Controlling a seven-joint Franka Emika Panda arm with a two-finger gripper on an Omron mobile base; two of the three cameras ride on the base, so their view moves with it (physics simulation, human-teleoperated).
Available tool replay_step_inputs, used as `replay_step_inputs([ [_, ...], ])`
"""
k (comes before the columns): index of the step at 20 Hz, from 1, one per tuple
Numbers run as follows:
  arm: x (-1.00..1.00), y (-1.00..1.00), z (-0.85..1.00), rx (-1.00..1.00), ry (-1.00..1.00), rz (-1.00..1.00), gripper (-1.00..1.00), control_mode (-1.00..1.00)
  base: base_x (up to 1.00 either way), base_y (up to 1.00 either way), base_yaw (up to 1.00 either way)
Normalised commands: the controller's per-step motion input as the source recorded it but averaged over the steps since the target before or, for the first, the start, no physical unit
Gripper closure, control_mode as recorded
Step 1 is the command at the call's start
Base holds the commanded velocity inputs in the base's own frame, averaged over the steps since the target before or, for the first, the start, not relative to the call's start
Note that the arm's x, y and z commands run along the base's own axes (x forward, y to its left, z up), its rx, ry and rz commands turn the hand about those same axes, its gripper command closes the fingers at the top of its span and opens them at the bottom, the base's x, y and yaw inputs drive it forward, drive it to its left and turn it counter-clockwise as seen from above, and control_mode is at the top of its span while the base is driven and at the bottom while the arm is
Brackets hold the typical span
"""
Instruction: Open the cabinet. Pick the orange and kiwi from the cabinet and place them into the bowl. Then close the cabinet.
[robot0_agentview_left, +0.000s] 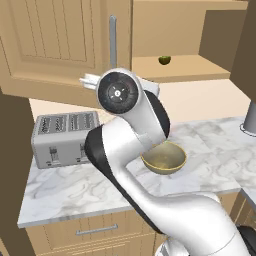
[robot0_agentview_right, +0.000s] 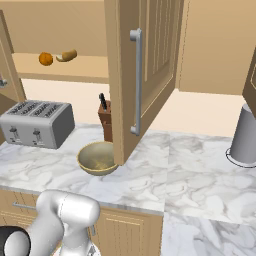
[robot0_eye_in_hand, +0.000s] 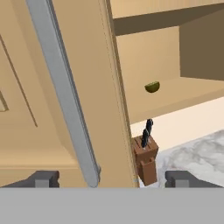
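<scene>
Cabinet (robot0_agentview_right: 150, 60): both doors swung open, shelf exposed.
Fingers (robot0_eye_in_hand: 111, 177): spread wide astride the bar handle (robot0_eye_in_hand: 65, 92), gripping nothing.
Orange (robot0_agentview_right: 45, 59): on shelf, beside tan item (robot0_agentview_right: 67, 55).
Kiwi (robot0_eye_in_hand: 152, 87): on shelf, apart.
Bowl (robot0_agentview_left: 164, 158): on worktop (robot0_agentview_right: 200, 170), empty.
Risk: snagging handle or door edge on withdrawal; nudging round fruit off shelf.

No text, label, brand, number or sign can be read in any of the views. The cabinet (robot0_agentview_right: 145, 75) doors, the toaster (robot0_agentview_left: 65, 138), the knife block (robot0_eye_in_hand: 146, 159) and the bowl (robot0_agentview_right: 97, 158) are all shown with plain, unmarked surfaces. Small marks are seen on the front of the toaster, but they are too blurred to be made out as writing.
</scene>
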Motion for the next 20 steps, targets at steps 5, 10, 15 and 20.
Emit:
replay_step_inputs([
  [5,-0.11,-0.59,0.01,0.14,0.0,0.19,-1.0,-1.0,0.0,0.0,0.0],
  [10,0.02,-0.68,0.01,0.29,0.02,0.19,-1.0,-1.0,0.0,0.0,0.0],
  [15,0.06,-0.38,0.0,0.3,0.04,0.19,-1.0,-1.0,0.0,0.0,0.0],
  [20,0.18,-0.01,-0.04,0.2,0.01,0.22,-1.0,-1.0,0.0,0.0,0.0],
])
